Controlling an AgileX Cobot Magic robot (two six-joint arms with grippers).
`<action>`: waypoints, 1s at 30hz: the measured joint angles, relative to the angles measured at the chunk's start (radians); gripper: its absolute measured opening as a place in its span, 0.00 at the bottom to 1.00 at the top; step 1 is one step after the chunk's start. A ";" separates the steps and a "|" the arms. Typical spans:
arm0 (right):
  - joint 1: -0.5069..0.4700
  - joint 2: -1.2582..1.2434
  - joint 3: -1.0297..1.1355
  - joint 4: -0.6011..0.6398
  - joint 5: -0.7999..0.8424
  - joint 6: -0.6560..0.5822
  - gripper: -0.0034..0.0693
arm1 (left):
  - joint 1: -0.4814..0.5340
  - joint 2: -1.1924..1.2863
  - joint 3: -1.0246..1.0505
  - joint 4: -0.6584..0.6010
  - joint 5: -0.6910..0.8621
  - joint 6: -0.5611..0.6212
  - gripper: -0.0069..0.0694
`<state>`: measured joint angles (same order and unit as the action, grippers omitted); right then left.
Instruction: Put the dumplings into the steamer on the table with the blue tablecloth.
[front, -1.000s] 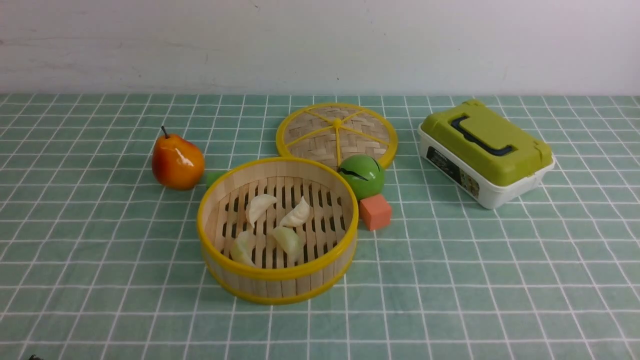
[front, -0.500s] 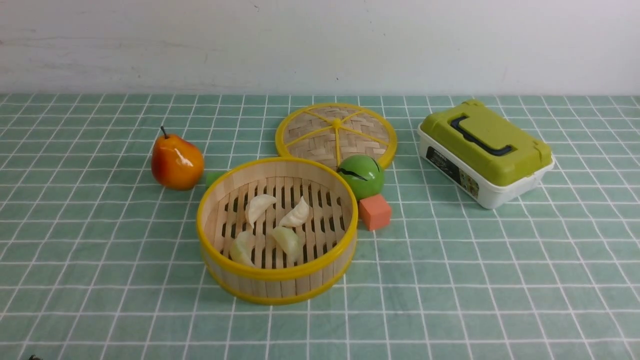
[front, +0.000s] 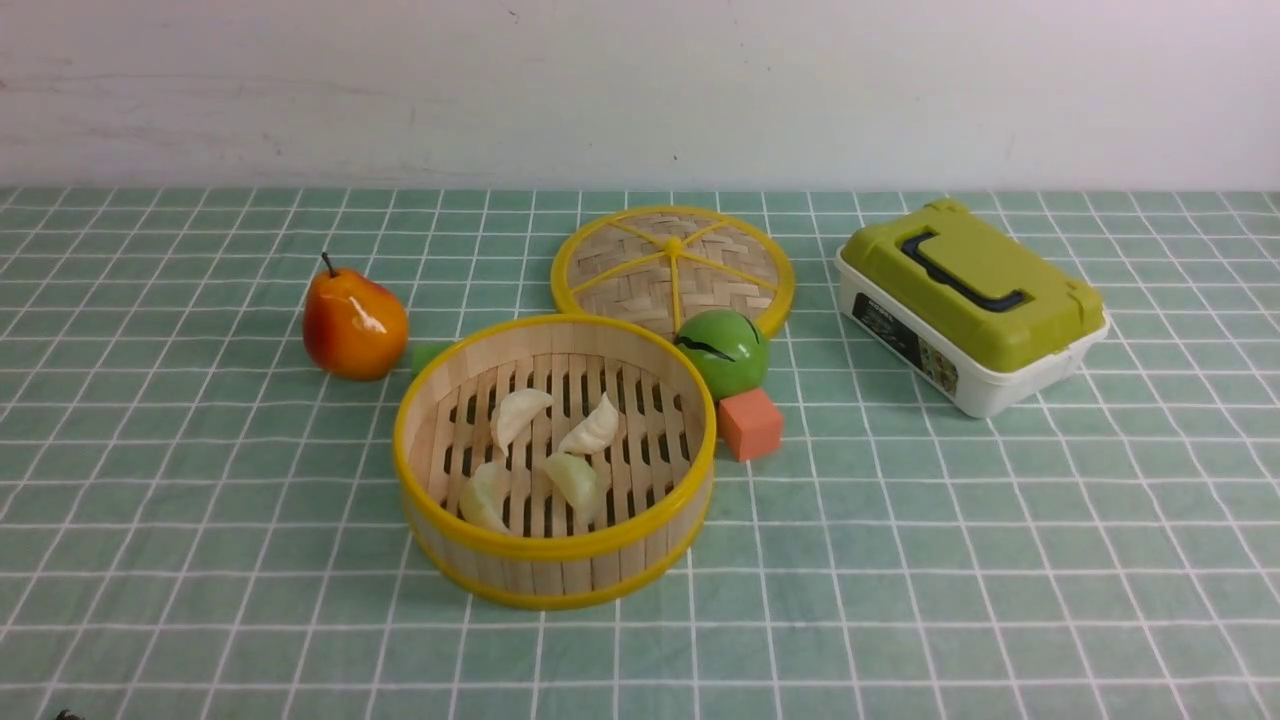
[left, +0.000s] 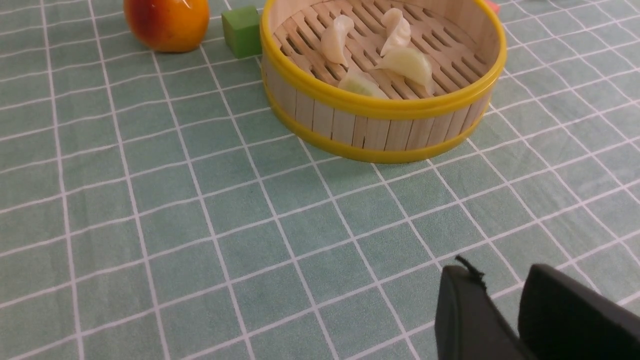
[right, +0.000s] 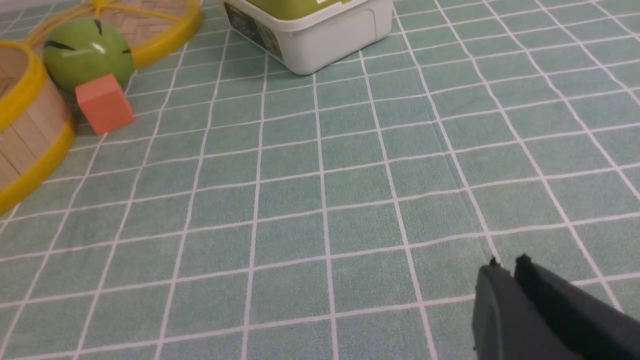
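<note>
The steamer (front: 555, 560) stands mid-table on the teal grid tablecloth (front: 900, 560). On its slatted floor lie two white dumplings (front: 521, 413) (front: 592, 430) and two pale green dumplings (front: 575, 483) (front: 484, 497). The left wrist view shows the steamer (left: 380, 132) with the dumplings (left: 334, 40) inside, and my left gripper (left: 500, 272) high over bare cloth well short of it, open and empty. My right gripper (right: 507, 262) hovers over bare cloth with its fingers together, holding nothing, the steamer's wall (right: 25, 130) far off at the frame edge. Neither gripper shows in the front view.
A pear (front: 355, 322) and a small green cube (front: 428, 357) sit left of the steamer. The woven lid (front: 672, 265), a green ball (front: 724, 350) and an orange cube (front: 750, 423) lie behind and right of it. A green-lidded white box (front: 970, 300) stands far right.
</note>
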<state>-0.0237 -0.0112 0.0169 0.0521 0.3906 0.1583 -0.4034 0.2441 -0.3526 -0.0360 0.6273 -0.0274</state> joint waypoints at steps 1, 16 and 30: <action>0.000 0.000 0.000 0.000 0.000 0.000 0.10 | 0.000 0.000 0.000 0.000 0.000 0.000 0.32; 0.000 0.000 0.000 0.000 0.000 0.000 0.13 | 0.000 0.000 0.000 0.000 0.000 0.000 0.34; 0.000 0.000 0.000 0.000 0.000 0.000 0.16 | 0.097 -0.255 0.220 0.000 -0.140 0.003 0.34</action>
<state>-0.0237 -0.0112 0.0169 0.0521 0.3906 0.1583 -0.3063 -0.0105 -0.1321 -0.0357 0.4875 -0.0248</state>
